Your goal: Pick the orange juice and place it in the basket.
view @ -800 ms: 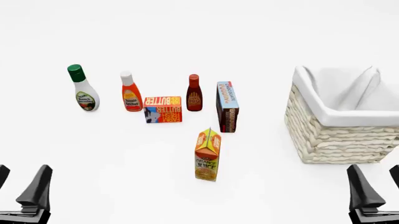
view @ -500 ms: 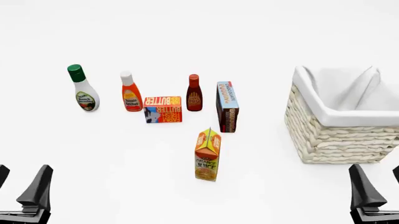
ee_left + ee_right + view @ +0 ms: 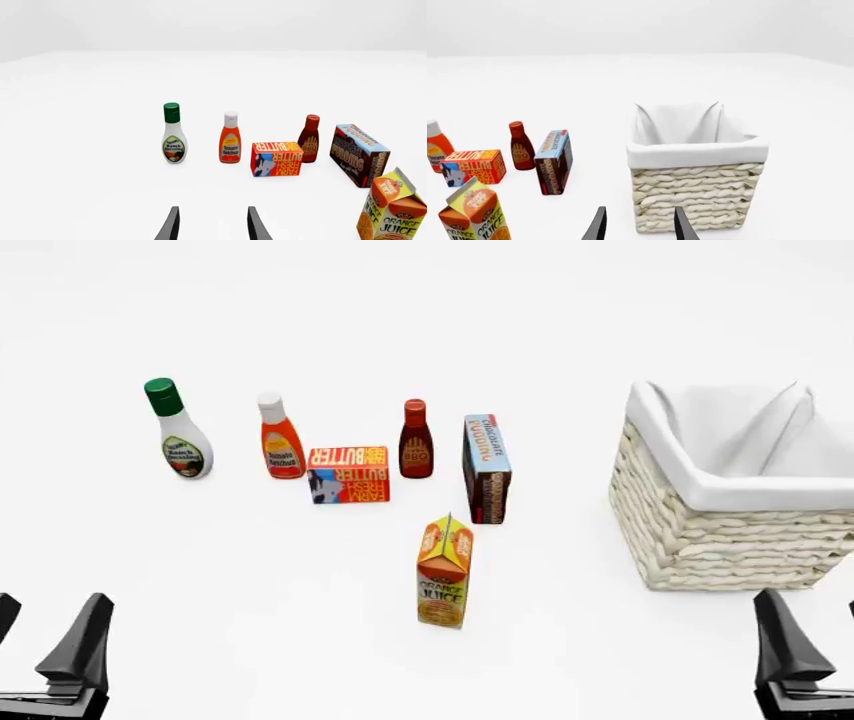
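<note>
With both my left pincer and right pincer released and empty at the white tabletop's near edge, the small orange-and-yellow gable-topped juice carton stands upright mid-table, well apart from the cream woven wicker basket at the right edge.

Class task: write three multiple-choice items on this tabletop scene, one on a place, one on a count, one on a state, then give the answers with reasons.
1. In the front view, the orange juice stands:
A. inside the basket
B. nearer the arms than the other groceries
C. behind the ranch bottle

2. How many bottles stand on the table?
A. three
B. one
C. five

3. The basket is:
A. tipped over
B. full of groceries
C. upright, nothing showing inside

Answers: 1 B, it stands alone in front of the row. 2 A, ranch, ketchup and brown bottle. 3 C, only white lining shows.
</note>
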Controlling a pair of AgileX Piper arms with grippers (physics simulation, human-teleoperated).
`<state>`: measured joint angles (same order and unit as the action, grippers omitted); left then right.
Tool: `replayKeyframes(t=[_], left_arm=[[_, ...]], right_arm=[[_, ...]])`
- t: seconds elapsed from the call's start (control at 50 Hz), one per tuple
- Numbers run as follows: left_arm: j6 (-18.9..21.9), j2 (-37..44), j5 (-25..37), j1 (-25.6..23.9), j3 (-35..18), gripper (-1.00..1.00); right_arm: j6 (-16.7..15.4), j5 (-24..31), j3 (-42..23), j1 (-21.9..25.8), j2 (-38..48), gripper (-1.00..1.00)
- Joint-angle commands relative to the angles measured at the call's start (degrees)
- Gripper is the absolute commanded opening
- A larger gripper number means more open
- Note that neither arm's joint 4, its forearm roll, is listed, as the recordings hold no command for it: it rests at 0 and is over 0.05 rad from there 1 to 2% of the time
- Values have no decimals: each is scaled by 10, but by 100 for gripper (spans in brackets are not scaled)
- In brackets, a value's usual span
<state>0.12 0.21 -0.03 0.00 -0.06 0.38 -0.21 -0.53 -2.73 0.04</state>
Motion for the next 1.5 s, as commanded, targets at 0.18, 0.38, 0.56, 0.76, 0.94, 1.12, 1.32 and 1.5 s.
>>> replayKeyframes(t=[0.18,0.38,0.56,0.76,0.94,1.12,1.32,1.5], left_arm=[[0,0,0,0,0,100],[0,0,0,0,0,100],[0,0,0,0,0,100],[0,0,-1,0,0,100],[0,0,-1,0,0,100],[0,0,-1,0,0,100],[0,0,-1,0,0,100],[0,0,-1,0,0,100]], right_arm=[[53,3,-63,36,86,100],[54,1,-156,73,252,100],[66,21,-240,99,382,100],[117,61,-305,130,494,100],[185,113,-348,163,550,100],[252,146,-372,196,605,100],[314,187,-402,232,632,100],[382,219,-431,281,661,100]])
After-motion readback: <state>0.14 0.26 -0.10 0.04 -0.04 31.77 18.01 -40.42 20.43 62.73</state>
